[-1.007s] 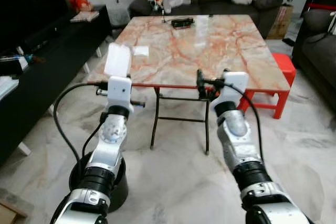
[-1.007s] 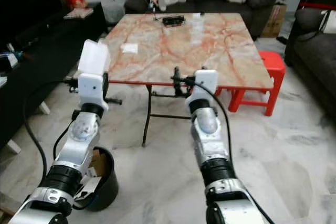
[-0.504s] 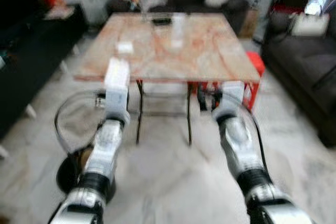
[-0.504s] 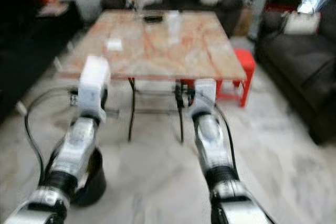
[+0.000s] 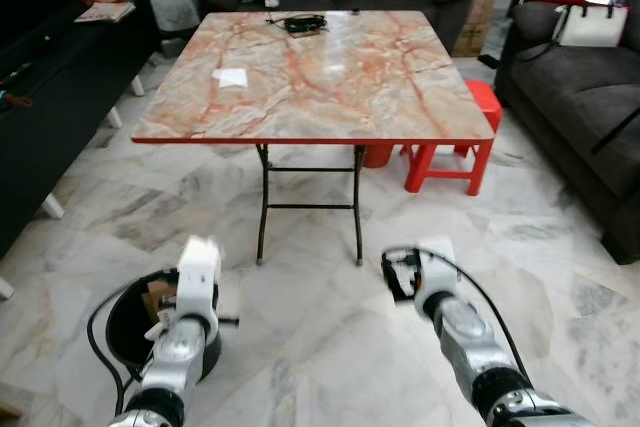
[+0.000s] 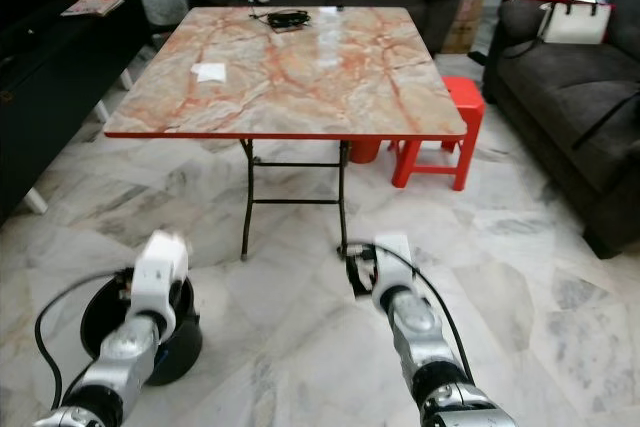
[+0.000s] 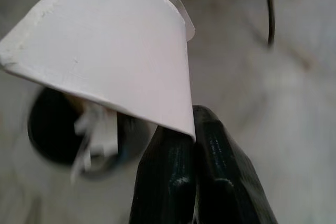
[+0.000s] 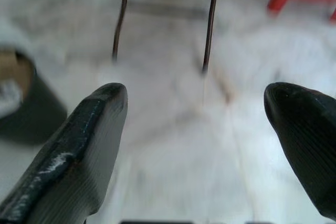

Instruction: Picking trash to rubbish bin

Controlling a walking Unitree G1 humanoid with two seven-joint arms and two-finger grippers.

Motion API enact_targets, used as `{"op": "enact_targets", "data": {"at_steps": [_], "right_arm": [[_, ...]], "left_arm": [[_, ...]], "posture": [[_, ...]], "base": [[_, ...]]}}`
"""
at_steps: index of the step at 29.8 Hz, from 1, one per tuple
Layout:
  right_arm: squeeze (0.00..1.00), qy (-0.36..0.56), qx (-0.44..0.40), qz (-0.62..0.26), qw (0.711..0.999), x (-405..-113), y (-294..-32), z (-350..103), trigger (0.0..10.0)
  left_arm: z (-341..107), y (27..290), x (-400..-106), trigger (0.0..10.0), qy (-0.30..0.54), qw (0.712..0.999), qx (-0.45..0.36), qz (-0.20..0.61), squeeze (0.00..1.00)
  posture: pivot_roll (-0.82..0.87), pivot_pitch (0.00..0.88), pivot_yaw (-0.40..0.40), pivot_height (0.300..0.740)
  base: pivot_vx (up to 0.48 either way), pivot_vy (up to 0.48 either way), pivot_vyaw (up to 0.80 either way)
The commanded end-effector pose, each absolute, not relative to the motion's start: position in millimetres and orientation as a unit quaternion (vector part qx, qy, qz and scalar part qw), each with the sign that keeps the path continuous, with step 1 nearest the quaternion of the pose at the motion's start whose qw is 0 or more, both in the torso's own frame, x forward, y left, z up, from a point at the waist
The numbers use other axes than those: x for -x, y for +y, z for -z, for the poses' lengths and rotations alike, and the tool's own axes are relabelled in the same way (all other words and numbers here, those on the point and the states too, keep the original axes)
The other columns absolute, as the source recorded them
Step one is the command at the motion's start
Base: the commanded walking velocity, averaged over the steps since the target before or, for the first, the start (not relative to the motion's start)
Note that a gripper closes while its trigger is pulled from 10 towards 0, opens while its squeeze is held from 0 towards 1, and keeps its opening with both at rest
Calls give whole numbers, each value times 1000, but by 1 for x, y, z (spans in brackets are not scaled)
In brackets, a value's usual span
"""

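While left pincer (image 7: 194,182) grips one paper (image 7: 110,56) | one bin (image 5: 135,312)

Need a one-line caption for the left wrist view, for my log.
Left gripper, fingers closed on a white paper piece, above the black rubbish bin on the marble floor.

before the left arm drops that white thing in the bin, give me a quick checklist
1. Left gripper shut on the white paper piece: ok.
2. Black rubbish bin within sight, on the floor by the left arm: ok.
3. Bin mouth open, trash already inside: ok.
4. Paper directly above the bin mouth: cannot tell; in the wrist view the bin sits off to one side.
5. Right gripper open, holding nothing, apart from the bin: ok.
6. More trash left: white scrap on the marble table: not ok.
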State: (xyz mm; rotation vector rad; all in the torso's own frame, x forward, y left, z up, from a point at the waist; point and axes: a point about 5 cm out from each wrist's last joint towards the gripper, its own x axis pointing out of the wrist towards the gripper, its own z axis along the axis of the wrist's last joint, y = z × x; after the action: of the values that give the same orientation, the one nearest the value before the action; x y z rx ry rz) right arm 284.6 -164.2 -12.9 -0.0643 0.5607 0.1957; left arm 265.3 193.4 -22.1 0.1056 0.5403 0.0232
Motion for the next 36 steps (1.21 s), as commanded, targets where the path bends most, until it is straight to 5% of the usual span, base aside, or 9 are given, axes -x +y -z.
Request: {"op": "enact_targets", "data": {"at_steps": [1, 13, 36], "right_arm": [[0, 307, 39, -112, 944, -276, -162, 22, 10000], [0, 405, 19, -31, 913, -231, -187, 57, 10000], [0, 402, 9, -40, 915, -228, -177, 59, 10000]], "left_arm": [[36, 197, -250, 10000, 312, 948, -60, -8, 0], [64, 209, -210, 10000, 387, 920, -38, -58, 0], [64, 204, -212, 10000, 384, 921, -41, -50, 0]], "posture": [[-40, 0, 4, 740], [-28, 0, -1, 740], [-29, 0, 6, 740]], "base": [[0, 0, 0], [0, 0, 0], [0, 0, 800]]}}
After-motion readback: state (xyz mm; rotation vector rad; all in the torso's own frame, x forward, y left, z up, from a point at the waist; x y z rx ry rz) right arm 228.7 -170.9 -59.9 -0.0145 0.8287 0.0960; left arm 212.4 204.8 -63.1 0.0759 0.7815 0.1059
